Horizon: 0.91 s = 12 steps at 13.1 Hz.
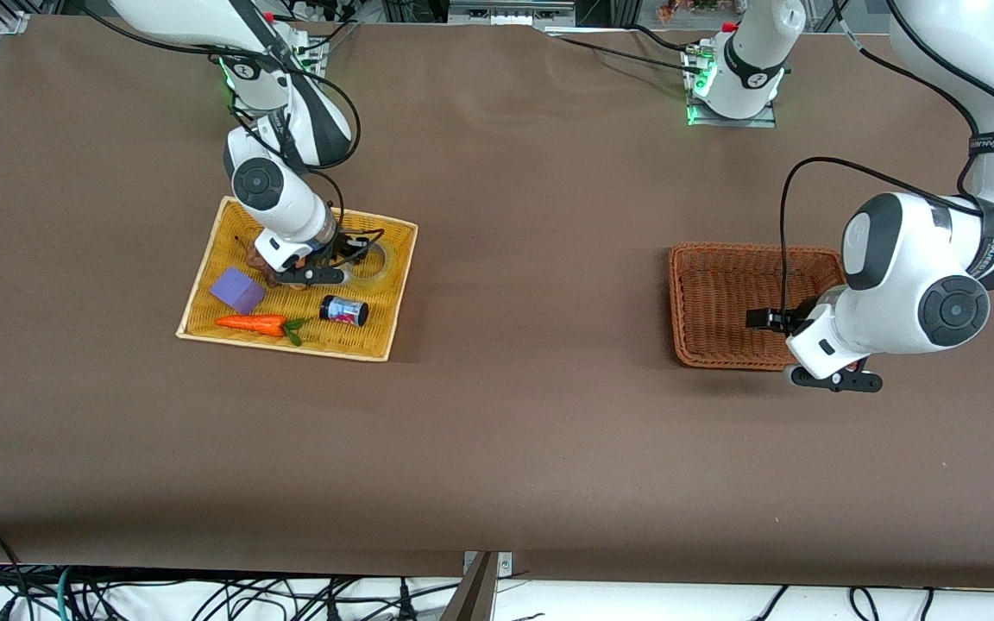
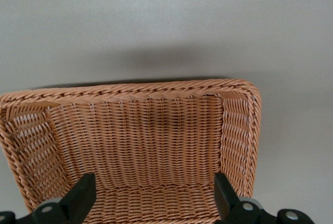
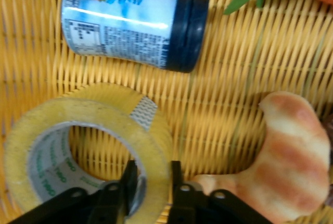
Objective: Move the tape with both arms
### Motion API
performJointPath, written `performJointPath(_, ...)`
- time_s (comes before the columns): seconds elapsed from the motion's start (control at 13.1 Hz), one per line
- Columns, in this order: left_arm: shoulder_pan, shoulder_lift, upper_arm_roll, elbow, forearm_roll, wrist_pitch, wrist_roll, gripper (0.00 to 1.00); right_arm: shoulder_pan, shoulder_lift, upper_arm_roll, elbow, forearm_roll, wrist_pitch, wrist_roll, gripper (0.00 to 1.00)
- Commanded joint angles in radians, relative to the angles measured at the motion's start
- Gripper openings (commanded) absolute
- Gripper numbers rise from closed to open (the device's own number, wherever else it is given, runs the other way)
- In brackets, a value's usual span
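The tape [image 1: 379, 264], a yellowish ring with a grey core, lies in the yellow woven tray [image 1: 197, 293] at the right arm's end of the table. My right gripper [image 1: 352, 256] is down in the tray and closing on the tape's wall. In the right wrist view, one finger [image 3: 130, 176] is inside the tape's [image 3: 78, 110] hole and the other is outside, with the gripper [image 3: 152, 174] astride the wall. My left gripper [image 1: 758, 319] is open and empty over the brown wicker basket [image 1: 678, 302]. The left wrist view shows its fingers [image 2: 86, 188] spread wide above the basket [image 2: 130, 89].
The yellow tray also holds a black-capped jar [image 1: 343, 310], an orange carrot [image 1: 251, 323], a purple block [image 1: 238, 289] and a croissant [image 3: 291, 151] right beside the tape. The jar [image 3: 130, 23] lies on its side close to the tape. Brown tabletop lies between tray and basket.
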Motion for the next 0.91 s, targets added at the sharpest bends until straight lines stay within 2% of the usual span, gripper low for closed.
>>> performJointPath(0.0, -0.014, 0.007, 0.001, 0.015, 0.010, 0.006, -0.054, 1.00, 0.000, -0.014, 0.006, 0.003, 0.006, 0.007, 0.009, 0.00)
performJointPath(0.23, -0.028, 0.014, 0.001, 0.005, 0.010, 0.027, -0.060, 1.00, 0.000, -0.038, 0.006, 0.039, 0.001, -0.051, 0.005, 0.00)
performJointPath(0.53, -0.025, 0.015, 0.001, 0.002, 0.010, 0.027, -0.060, 1.00, 0.000, -0.068, 0.006, 0.159, 0.000, -0.250, 0.001, 0.00)
performJointPath(0.68, -0.025, 0.015, -0.002, 0.001, 0.008, 0.029, -0.062, 1.00, 0.002, -0.066, 0.007, 0.242, -0.006, -0.342, 0.006, 0.00)
performJointPath(0.84, -0.025, 0.015, -0.002, -0.004, 0.010, 0.043, -0.062, 1.00, 0.052, -0.045, 0.007, 0.367, -0.006, -0.439, 0.029, 0.00)
